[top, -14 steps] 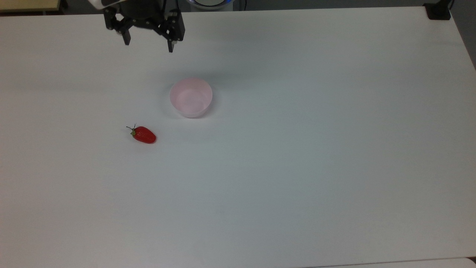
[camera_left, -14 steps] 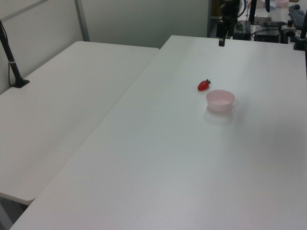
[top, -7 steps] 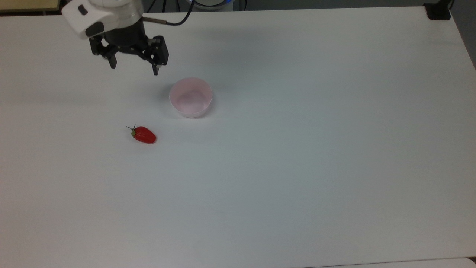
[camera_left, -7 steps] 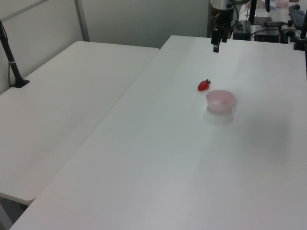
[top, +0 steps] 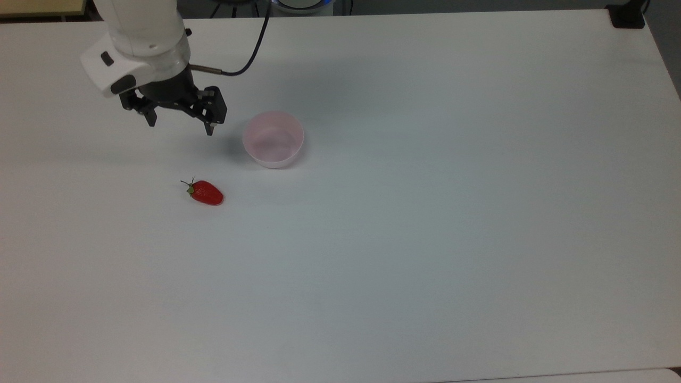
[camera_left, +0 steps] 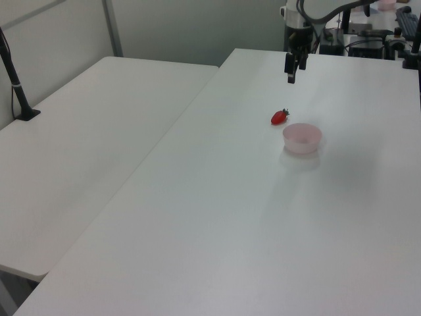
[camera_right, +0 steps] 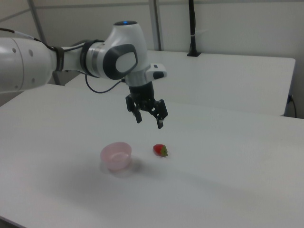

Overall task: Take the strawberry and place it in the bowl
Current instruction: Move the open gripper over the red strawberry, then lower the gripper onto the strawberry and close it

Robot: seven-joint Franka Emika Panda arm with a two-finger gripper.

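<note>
top view shows the strawberry [top: 205, 192] lying on its side on the white table [top: 425, 239], green cap toward the top view's left, red tip toward the top view's right. the pale pink bowl [top: 273, 139] sits upright near it, up and toward the top view's right, apart from the fruit and with nothing inside. the gripper [top: 181, 128] hangs in the air off the bowl's side toward the top view's left, its black fingers [top: 210, 129] spread apart and holding nothing. right view has the gripper [camera_right: 148, 121] well above the tabletop, over the strawberry [camera_right: 160, 150] and bowl [camera_right: 116, 156], pointing down. left view places the strawberry [camera_left: 279, 117] just beside the bowl [camera_left: 302, 137], not touching.
</note>
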